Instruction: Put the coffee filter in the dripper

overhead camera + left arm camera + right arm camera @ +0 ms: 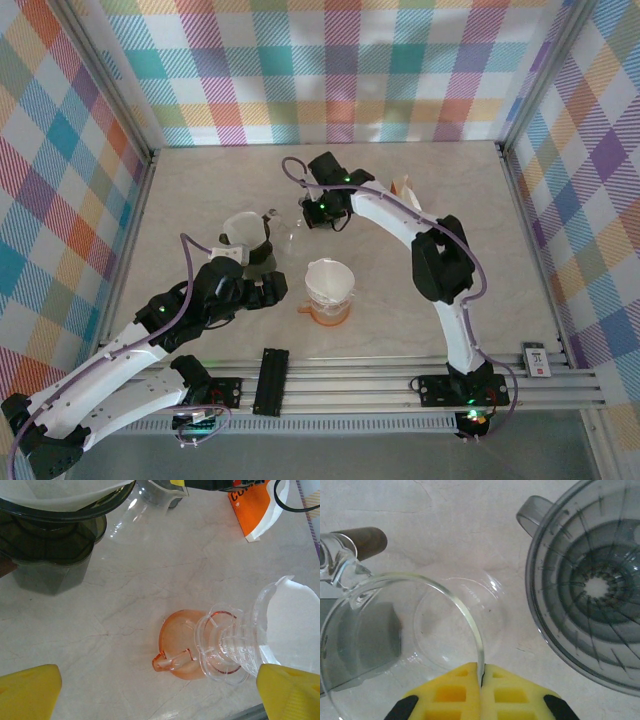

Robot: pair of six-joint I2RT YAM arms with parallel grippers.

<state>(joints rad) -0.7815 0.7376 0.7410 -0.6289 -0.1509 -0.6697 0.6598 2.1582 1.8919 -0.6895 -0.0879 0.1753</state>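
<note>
Left claw (157,700): yellow pads wide apart, empty.
Carafe (405,630): clear round glass, thin rim.
Right claw (481,685): pinched shut on carafe rim.
Filter (330,276): white paper cone at table's middle, nested in ribbed clear dripper (226,647) on orange base (175,642); mouth up, tip down, axis near upright.
Pack (247,510): orange, flat, toward far edge.

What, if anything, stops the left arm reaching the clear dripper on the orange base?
Probably nothing: the left fingers stand open beside the clear dripper, bare table between; the right fingers are elsewhere, shut on the glass carafe.
</note>
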